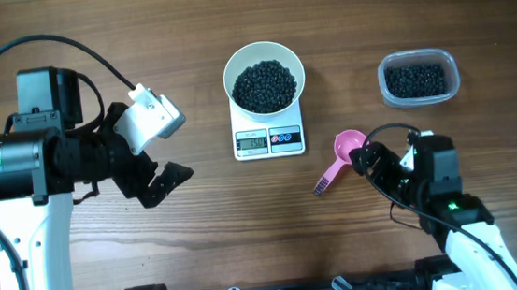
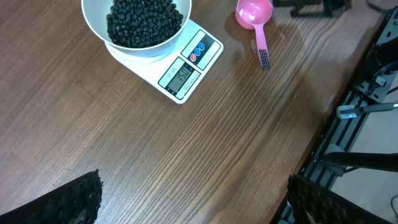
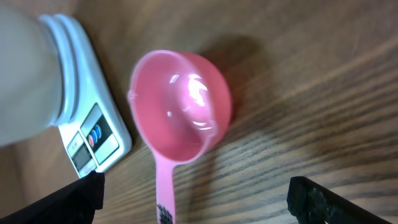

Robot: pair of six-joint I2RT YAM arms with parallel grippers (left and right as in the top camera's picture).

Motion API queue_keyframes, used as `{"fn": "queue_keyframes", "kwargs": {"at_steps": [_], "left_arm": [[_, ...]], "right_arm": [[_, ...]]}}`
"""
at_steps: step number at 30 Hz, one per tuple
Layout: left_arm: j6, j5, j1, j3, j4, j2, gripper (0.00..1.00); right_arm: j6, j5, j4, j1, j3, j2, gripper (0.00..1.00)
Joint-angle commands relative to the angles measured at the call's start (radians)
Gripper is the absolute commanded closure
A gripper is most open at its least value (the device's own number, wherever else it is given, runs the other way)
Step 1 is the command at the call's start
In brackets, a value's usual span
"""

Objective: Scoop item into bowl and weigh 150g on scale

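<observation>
**Apparently the weighing was finished**

Tiny black beans (image 1: 265,85) filled the round white bowl (image 1: 229,70) on the white rectangular scale (image 1: 270,142), upper centre. The empty pink plastic scoop (image 1: 344,152) lay on the wooden table (image 1: 248,240), handle running lower left, just left of the right pincer (image 1: 370,161), whose jaws stood wide, holding nothing. The left pincer (image 1: 161,184), equally open and empty, was well apart at left.

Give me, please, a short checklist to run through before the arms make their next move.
1. The bowl sits on the scale: ok.
2. The beans are in the bowl, none seen loose on the table: ok.
3. The display shows the target: ok, digits look like 150.
4. The pink scoop lies empty on the table: ok.
5. The right end effector is open, not gripping the scoop: ok.
6. The left end effector is open and empty: ok.
</observation>
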Motion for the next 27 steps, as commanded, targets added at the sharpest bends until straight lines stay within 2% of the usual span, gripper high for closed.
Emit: {"fn": "queue_keyframes", "kwargs": {"at_steps": [1, 4, 7, 16, 21, 27], "left_arm": [[0.010, 0.007, 0.005, 0.013, -0.001, -0.010, 0.00], [0.010, 0.007, 0.005, 0.013, -0.001, -0.010, 0.00], [0.010, 0.007, 0.005, 0.013, -0.001, -0.010, 0.00], [0.010, 0.007, 0.005, 0.013, -0.001, -0.010, 0.00], [0.010, 0.007, 0.005, 0.013, -0.001, -0.010, 0.00], [0.010, 0.007, 0.005, 0.013, -0.001, -0.010, 0.00]], "right_arm": [[-0.172, 0.047, -0.106, 0.004, 0.147, -0.052, 0.00], [-0.210, 0.066, -0.248, 0.004, 0.258, -0.080, 0.00], [-0.225, 0.063, -0.305, 0.004, 0.343, -0.107, 0.00], [-0.225, 0.056, -0.314, 0.004, 0.583, -0.193, 0.00], [-0.218, 0.056, -0.287, 0.004, 0.605, -0.232, 0.00], [-0.073, 0.056, -0.330, 0.004, 0.604, -0.217, 0.00]]}}
